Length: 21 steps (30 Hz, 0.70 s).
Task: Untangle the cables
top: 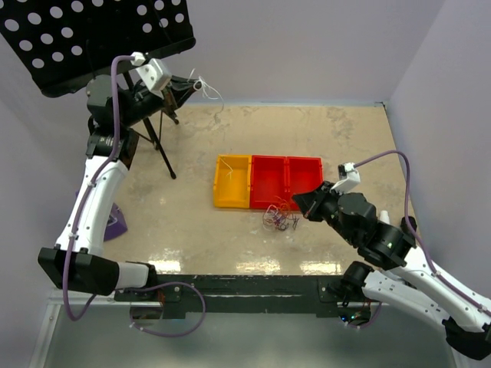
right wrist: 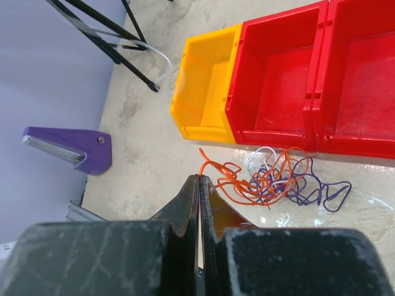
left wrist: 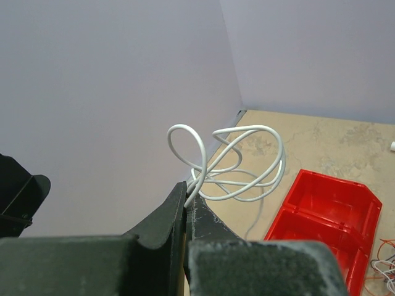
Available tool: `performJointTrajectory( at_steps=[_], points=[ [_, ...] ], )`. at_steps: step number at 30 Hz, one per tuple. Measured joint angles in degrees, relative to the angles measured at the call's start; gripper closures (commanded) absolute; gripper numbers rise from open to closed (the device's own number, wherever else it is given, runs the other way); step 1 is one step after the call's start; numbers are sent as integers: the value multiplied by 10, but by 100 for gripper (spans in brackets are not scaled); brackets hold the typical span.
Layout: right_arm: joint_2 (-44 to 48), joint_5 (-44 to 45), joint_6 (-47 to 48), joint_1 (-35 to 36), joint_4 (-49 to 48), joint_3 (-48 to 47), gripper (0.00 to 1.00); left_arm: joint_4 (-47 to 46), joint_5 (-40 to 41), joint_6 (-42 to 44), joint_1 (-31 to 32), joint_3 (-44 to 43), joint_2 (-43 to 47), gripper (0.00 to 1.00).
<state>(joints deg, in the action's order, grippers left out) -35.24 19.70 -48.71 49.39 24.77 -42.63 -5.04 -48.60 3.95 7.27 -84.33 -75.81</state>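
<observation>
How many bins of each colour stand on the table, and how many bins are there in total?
yellow bin: 1
red bins: 2 (one in the middle, one at the right end)
Total: 3 bins

White cable (left wrist: 281,154) — loose loops aloft, one end pinched; red-orange and purple cables (right wrist: 271,182) hang tangled from the right gripper.

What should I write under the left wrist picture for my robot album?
Shut jaws pinch a loopy white cable high above the red bins and the tan table.
</observation>
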Motion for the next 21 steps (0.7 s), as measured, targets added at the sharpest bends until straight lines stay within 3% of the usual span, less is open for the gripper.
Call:
performJointTrajectory(
  at_steps=[12, 21],
  points=[
    [3, -10, 0, 0, -9, 11, 100, -12, -1, -5, 1, 10, -6, 100],
    [4, -13, -1, 0, -14, 14, 100, -12, 8, 12, 21, 134, -6, 100]
  ],
)
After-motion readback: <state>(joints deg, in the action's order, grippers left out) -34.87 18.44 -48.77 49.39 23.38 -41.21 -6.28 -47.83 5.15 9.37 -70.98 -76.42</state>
